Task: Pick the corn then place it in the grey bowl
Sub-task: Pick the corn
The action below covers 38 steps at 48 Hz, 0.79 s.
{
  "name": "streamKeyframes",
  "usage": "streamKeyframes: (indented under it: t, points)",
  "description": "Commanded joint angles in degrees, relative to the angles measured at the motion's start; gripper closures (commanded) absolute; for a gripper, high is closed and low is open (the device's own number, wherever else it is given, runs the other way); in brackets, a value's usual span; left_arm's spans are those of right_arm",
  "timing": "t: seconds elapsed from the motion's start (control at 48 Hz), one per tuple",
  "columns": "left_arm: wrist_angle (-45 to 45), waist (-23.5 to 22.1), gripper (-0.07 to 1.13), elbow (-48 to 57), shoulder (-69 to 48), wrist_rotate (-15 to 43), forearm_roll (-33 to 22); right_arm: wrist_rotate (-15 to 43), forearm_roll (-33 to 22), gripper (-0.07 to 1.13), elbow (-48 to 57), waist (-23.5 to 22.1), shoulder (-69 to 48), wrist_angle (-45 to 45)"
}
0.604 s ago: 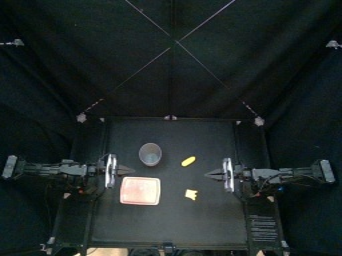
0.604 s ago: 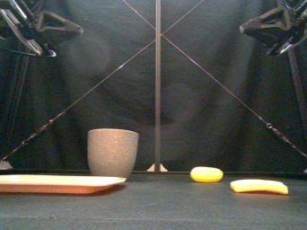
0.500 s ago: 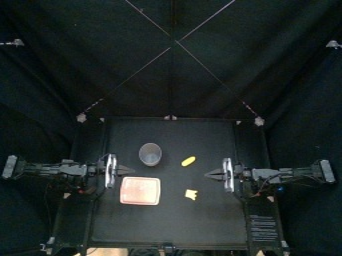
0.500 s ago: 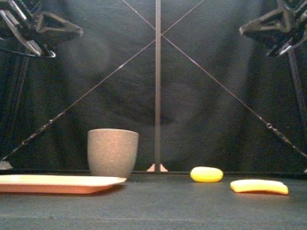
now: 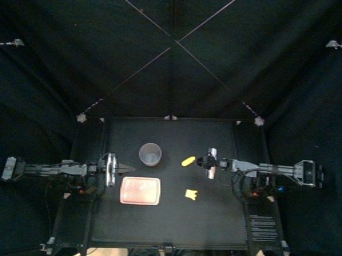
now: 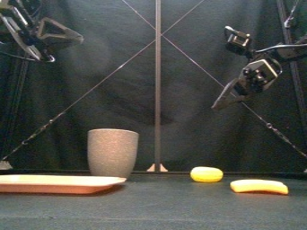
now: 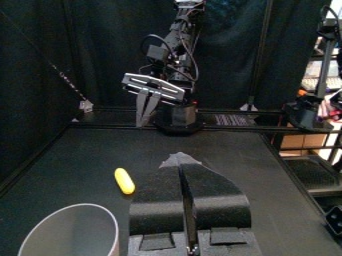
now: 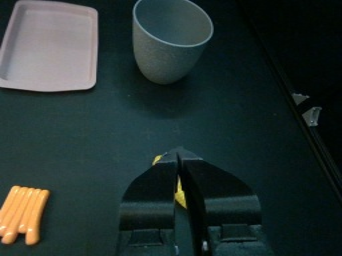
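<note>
Corn [image 5: 190, 159] lies on the surface [image 5: 174, 225] almost straight below the tips of my right claw [image 8: 178, 158], which hangs well above it with both jaws pressed together and nothing between them. From that wrist only slivers of yellow show past the jaws. Its long axis seems to run roughly along my line of reach, a little slanted. I judge the jaws could close across its narrow width with little wrist turn, though they must part before I drop. The grey bowl [image 5: 151, 153] stands upright farther ahead of this claw, beyond the corn and near it. My left claw [image 7: 185, 165], also closed and empty, rests high on the bowl's far side, with the corn ahead of it and well apart. The right arm is clearly nearer, so the pick is its job.
</note>
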Motion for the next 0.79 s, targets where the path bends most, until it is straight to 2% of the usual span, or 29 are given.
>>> streamKeyframes:
  t: [0.021, 0.292, 0.396, 0.458, 0.792]
  points:
    - [-0.4, 0.2, 1.09, -0.8, -0.1, 0.1, 0.2, 0.0, -0.9, 0.68, -3.4, -0.8, 3.7, 1.0]
    - [-0.4, 0.2, 1.09, -0.7, -0.1, 0.2, 0.3, 0.0, -1.2, 0.17, -6.7, -2.7, 12.0, 7.2]
    - [-0.4, 0.3, 1.09, -0.7, -0.1, 0.2, 0.3, -0.1, -1.2, 0.04, -8.3, -2.8, 14.2, 9.9]
    - [-0.4, 0.3, 1.09, -0.6, -0.1, 0.2, 0.3, -0.2, -1.2, 0.0, -9.2, -2.7, 15.4, 10.7]
    - [-0.4, 0.4, 1.09, -0.3, -0.1, 0.2, 0.3, -0.4, -0.9, 0.01, -12.4, -3.3, 23.1, 11.2]
